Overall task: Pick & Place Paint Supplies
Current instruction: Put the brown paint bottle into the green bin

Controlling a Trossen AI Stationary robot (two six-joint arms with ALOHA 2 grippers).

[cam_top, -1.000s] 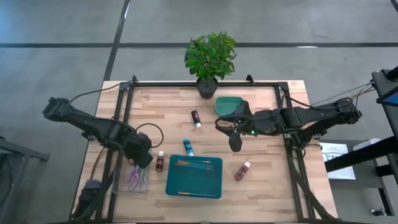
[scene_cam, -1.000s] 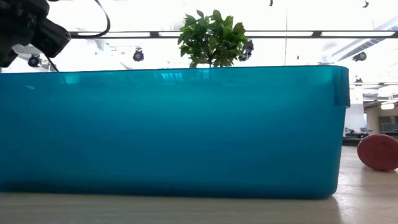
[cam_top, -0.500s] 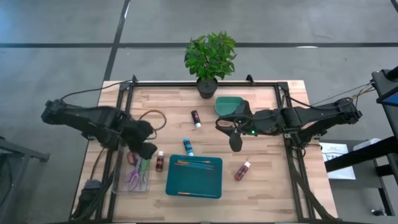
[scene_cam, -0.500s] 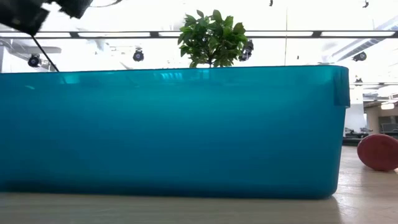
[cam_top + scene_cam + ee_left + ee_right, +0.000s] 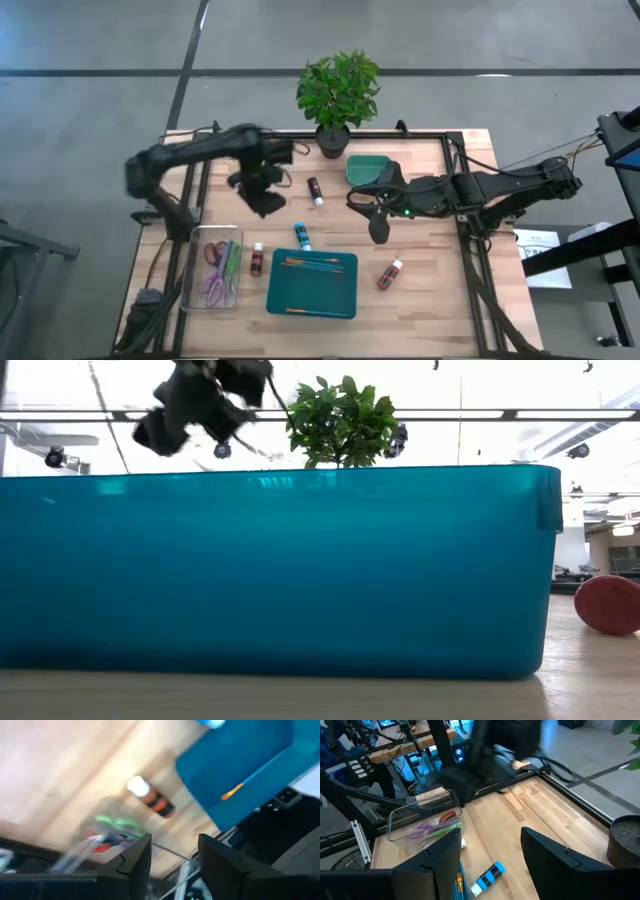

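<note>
Brushes (image 5: 310, 263) with orange tips lie in the teal bin (image 5: 311, 284) at the near edge, a dark red bottle (image 5: 257, 260) just left of it and another (image 5: 390, 273) to its right. Farther back a blue bottle (image 5: 302, 237) lies on the table. Beyond, the right gripper (image 5: 377, 229) hovers with fingers apart, empty. The left gripper (image 5: 268, 203), blurred, shows parted fingers holding nothing, near the black bottle (image 5: 314, 190). No label is legible.

Left end effector (image 5: 266, 200) swung from beside the clear tray (image 5: 196, 275), up-table, empty
</note>
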